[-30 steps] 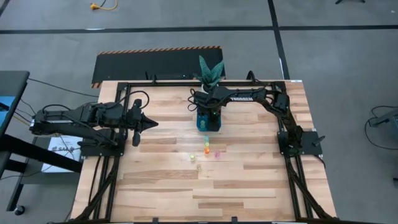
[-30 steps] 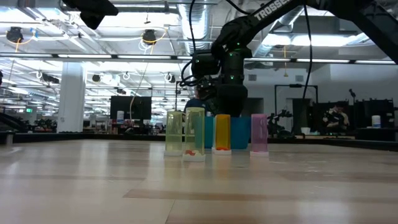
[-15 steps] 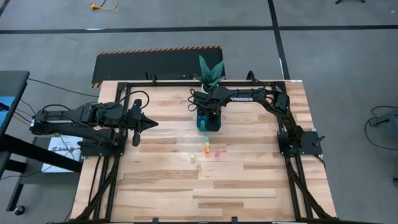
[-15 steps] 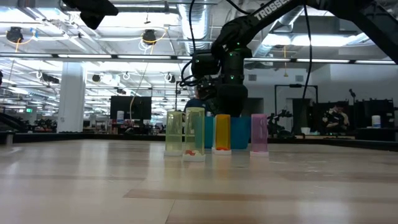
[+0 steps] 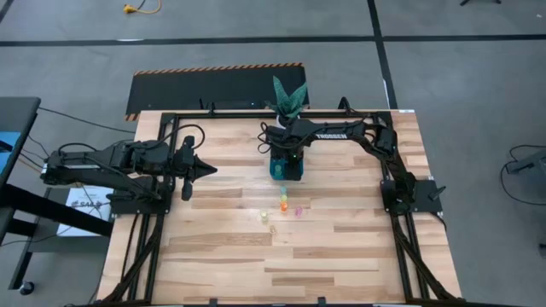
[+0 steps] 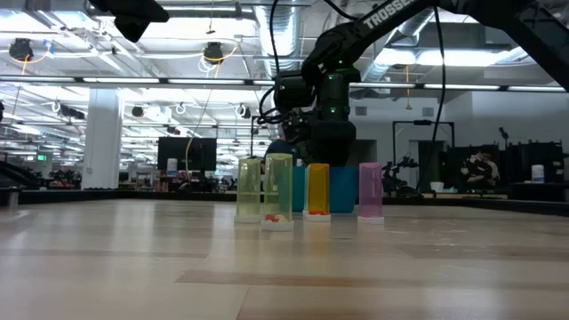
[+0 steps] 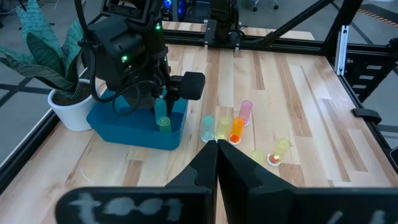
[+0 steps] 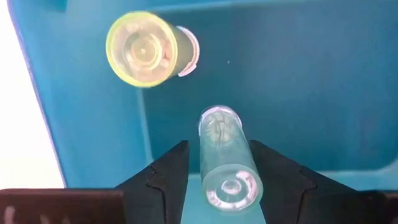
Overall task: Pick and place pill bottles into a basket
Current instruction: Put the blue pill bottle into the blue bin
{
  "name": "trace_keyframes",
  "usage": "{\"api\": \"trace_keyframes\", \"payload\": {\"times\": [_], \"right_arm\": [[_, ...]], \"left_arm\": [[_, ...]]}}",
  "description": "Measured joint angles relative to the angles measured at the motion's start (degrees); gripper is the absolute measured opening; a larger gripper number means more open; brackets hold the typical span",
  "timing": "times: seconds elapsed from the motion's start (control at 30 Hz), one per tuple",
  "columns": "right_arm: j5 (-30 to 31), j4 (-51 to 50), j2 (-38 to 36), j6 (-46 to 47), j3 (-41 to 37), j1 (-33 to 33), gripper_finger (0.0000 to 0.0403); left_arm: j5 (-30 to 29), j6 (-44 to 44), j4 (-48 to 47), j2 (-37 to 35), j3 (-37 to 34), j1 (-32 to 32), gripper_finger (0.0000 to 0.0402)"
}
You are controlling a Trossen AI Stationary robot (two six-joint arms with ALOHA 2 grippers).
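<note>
Right gripper (image 7: 163, 107) poised directly above the basket (image 7: 106, 127), fingers (image 8: 163, 175) opening around a blue-green pill bottle (image 8: 226, 155) standing upright in the basket. Inside the basket, against the wall, a yellow-green bottle (image 8: 146, 48) with a white cap; from the left wrist view, seemingly the same one (image 7: 164, 124) upright at the basket's rim, just under the right gripper.

On the wooden table (image 5: 341, 256), outside the basket, the other pill bottles clustered on the side away from the plant: a pale blue-green one (image 7: 208, 128) nearest the basket, then a yellow one (image 7: 222, 128), an orange one (image 7: 236, 130) and a pink one (image 7: 245, 112), all upright and close together. Slightly farther from the basket, a pale yellow bottle (image 7: 257, 157) and another standing upright with a white cap (image 7: 277, 152) and orange contents.

White pot with green plant (image 7: 61, 99) touching or just beside the basket's far side.

Left gripper (image 5: 205, 169) well apart from the basket, raised off the table, fingers (image 7: 205, 168) pressed together and empty.
</note>
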Motion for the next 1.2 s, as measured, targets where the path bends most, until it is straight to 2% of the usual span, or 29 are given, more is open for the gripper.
{"api": "trace_keyframes", "payload": {"times": [0.23,1.2], "right_arm": [[0.00,-2.27,0.00,-0.07,0.00,0.00,0.0160],[0.02,0.17,-0.02,-1.62,0.00,-0.02,0.0159]], "left_arm": [[0.00,0.00,-0.12,0.00,0.00,0.01,0.0000],[-0.02,0.02,-0.37,0.00,0.00,-0.01,0.0000]]}}
